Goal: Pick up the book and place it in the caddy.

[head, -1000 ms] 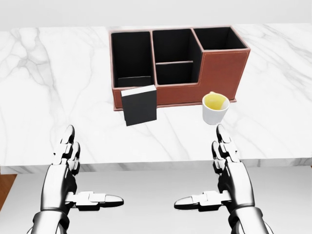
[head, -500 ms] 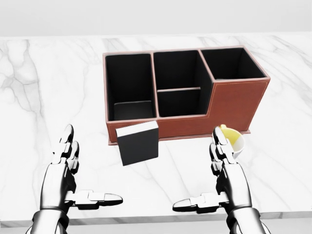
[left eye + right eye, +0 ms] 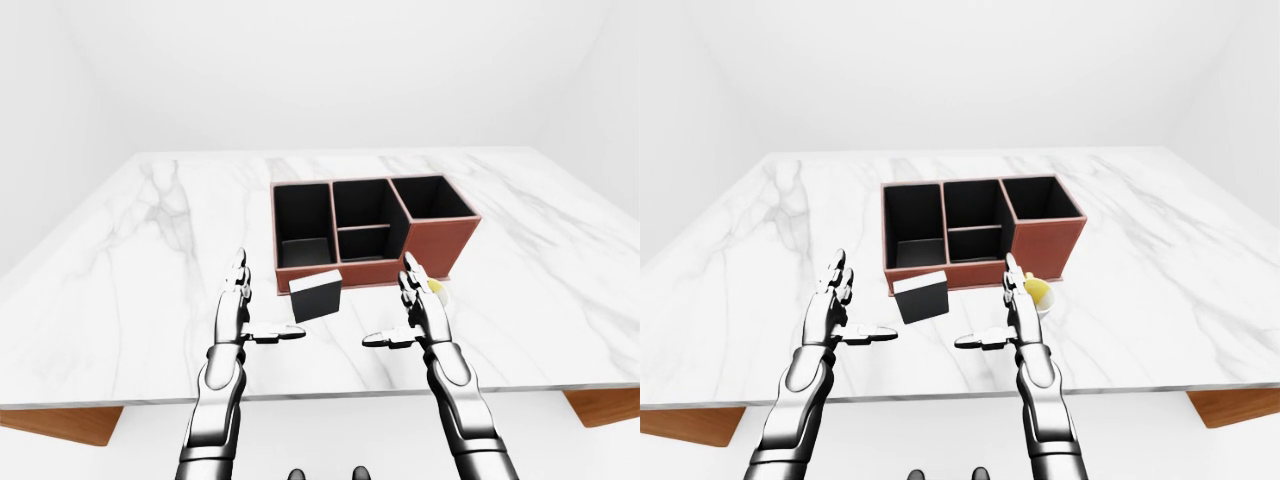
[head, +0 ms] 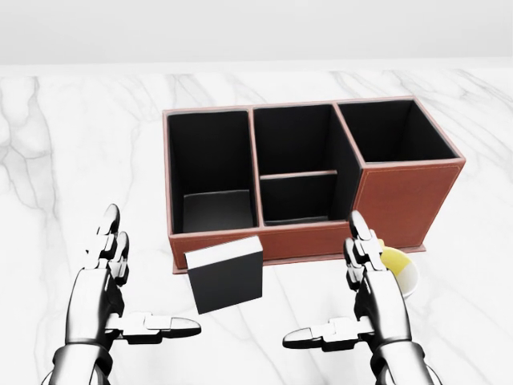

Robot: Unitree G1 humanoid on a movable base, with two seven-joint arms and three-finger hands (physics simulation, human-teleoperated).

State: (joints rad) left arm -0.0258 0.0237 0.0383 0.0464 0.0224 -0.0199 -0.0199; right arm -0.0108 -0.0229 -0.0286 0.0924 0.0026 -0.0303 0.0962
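A white marble table (image 3: 120,260) with grey veins carries everything here. Toward its middle sits a brown caddy (image 4: 401,196) with black compartments inside: one long bay on the left, two smaller ones in the centre, a taller square one on the right. Just on the near side of the caddy's left end stands a dark book (image 4: 227,277) with a pale top edge, tilted a little. Near the caddy's right end, on the near side, rests a white cup (image 4: 403,273) with a yellow inside.
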